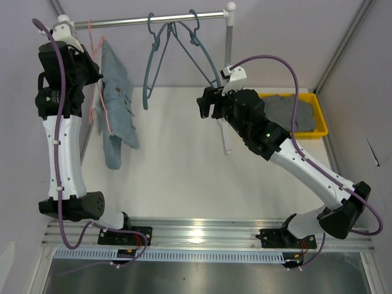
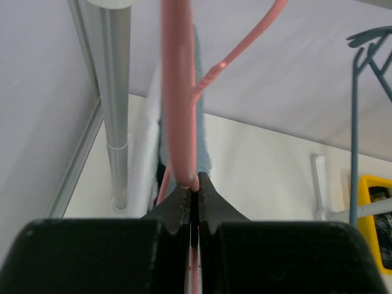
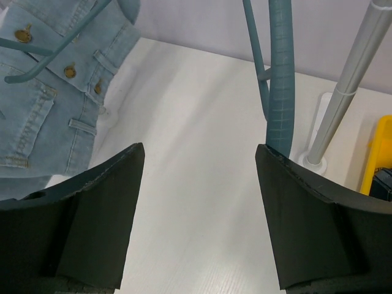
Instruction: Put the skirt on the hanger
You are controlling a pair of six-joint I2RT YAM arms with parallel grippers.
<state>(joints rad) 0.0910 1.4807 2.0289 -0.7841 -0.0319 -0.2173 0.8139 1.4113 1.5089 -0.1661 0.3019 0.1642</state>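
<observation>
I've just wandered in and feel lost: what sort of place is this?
Probably a robot test booth, not a home: a left arm and right arm bolted at a white table, a clothes rail with blue hangers, a denim skirt, and a yellow bin of clothes.

- Top: high at 6 o'clock, looking down over the whole surface [image 1: 184, 177].
- Left wrist: tight on the pink hanger [image 2: 179, 92], 10 o'clock.
- Right wrist: high, sharing denim skirt [image 3: 37, 104], blue hanger [image 3: 280, 73].
</observation>
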